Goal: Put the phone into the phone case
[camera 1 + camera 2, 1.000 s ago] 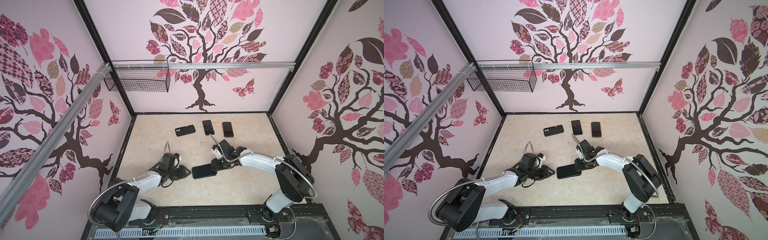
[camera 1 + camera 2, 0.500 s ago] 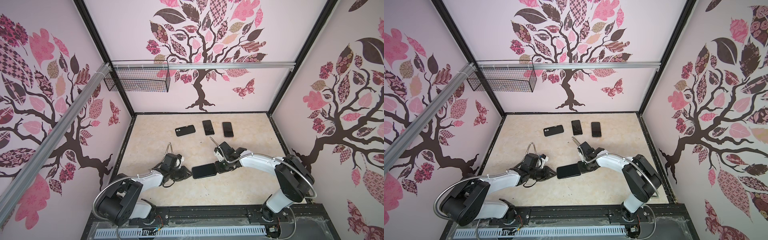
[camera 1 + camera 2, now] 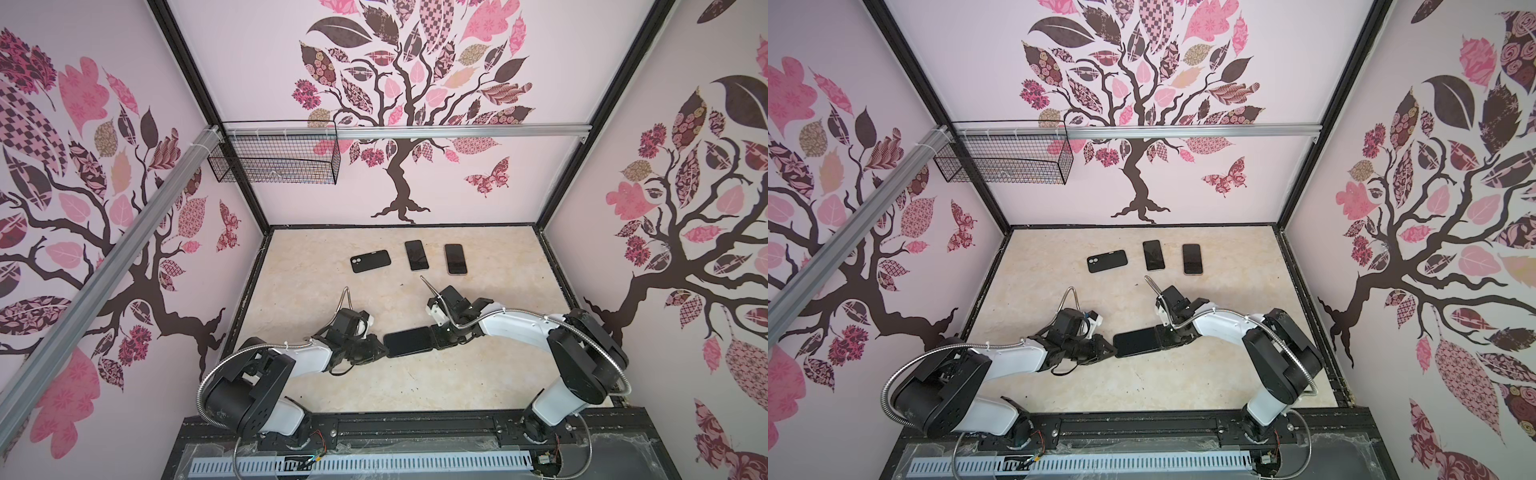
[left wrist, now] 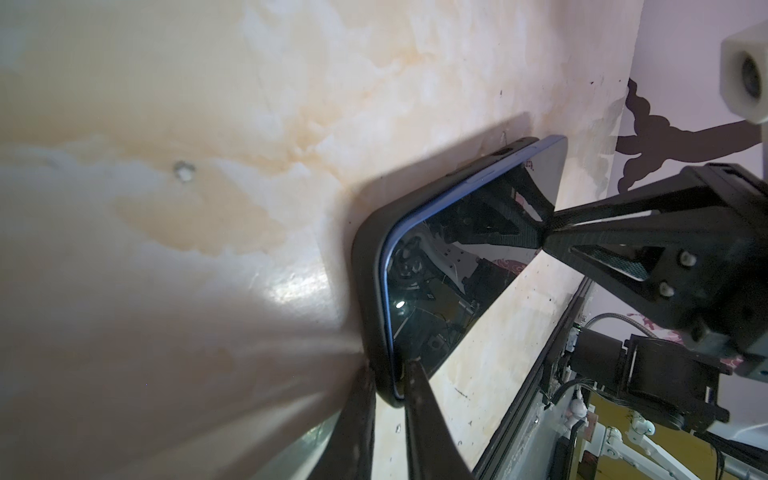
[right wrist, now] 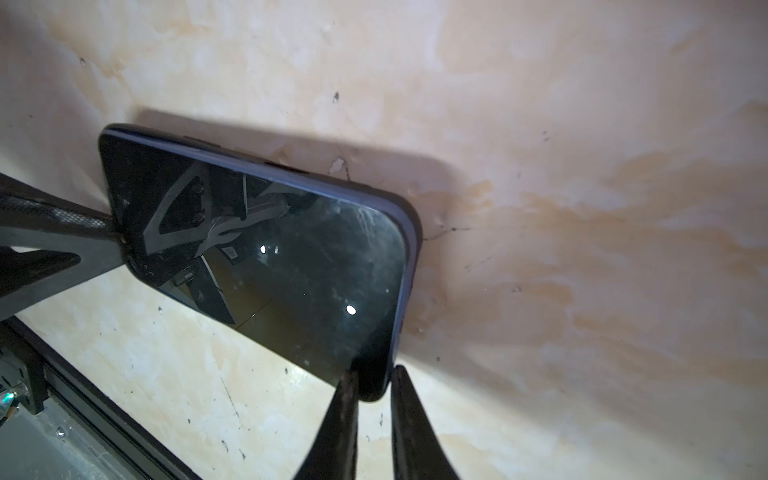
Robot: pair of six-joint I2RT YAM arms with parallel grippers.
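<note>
Our left gripper (image 4: 387,373) and right gripper (image 5: 371,374) just clamped nearly shut on opposite ends of the phone (image 5: 270,249), probably seating it in its phone case (image 4: 365,266).

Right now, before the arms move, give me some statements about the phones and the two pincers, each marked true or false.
1. The left pincer and the right pincer pinch opposite ends of one phone. True.
2. That phone lies screen down. False: its glossy screen faces up.
3. Three more dark things lie at the back of the table. True: one showing camera holes, two screen-up phones.
4. Those two screen-up phones touch. False: bare table shows between them.
5. The wire basket stands on the table. False: it hangs from the wall rail.
</note>
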